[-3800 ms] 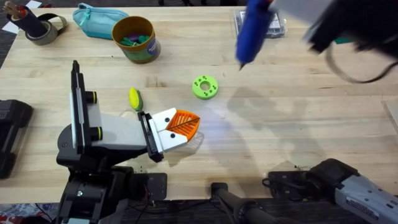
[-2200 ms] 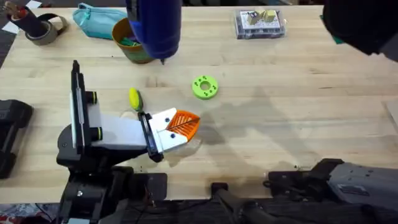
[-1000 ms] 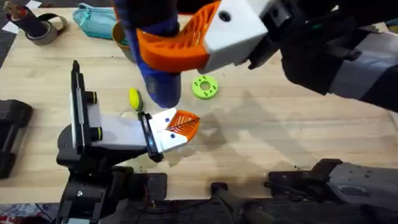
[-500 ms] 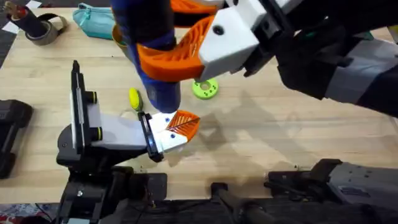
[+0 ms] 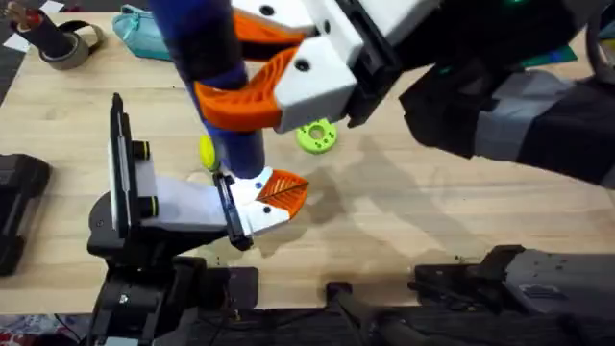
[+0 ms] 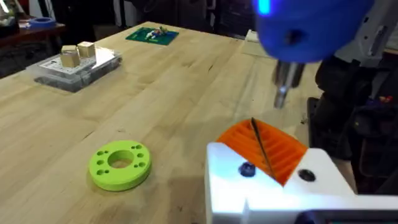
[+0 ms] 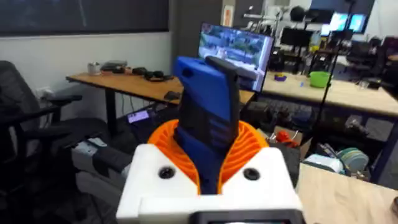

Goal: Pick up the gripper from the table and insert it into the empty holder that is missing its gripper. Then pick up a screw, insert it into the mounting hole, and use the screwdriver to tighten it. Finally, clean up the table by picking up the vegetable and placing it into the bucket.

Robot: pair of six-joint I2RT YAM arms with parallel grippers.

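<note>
Swinging across the table and staying up high, over a few seconds, from far off on the right side. Now hanging the screwdriver (image 5: 240,152) right above the left gripper (image 5: 279,192), a bit closer than half a second ago. Squeezing the thick blue body tight between the orange pads of the right gripper (image 5: 231,67), tip pointing down.

Keeping the left gripper in the same spot the whole time, low by the table, orange pads pressed together with nothing between them.

In the left wrist view, hovering the thin metal tip (image 6: 283,84) just above the orange pads, not touching yet. Showing a small blue screw head (image 6: 247,169) in the white part nearby. Probably getting ready to line the tip up with a screw and start turning. Needing a little more lowering and careful aiming first, going by the gap.

Leaving the vegetable (image 5: 206,150) on the table, just beside the left arm, partly hiding behind the screwdriver. Not yet doing the clean-up step, then. Leaving the green ring (image 5: 316,135) lying flat a little way off, same place as before.

Looking for words or brand names: finding none clear enough to read. Glowing with a small blue light on the screwdriver's end in the left wrist view. Showing bright screens in the room behind in the right wrist view, too blurry for reading.
</note>
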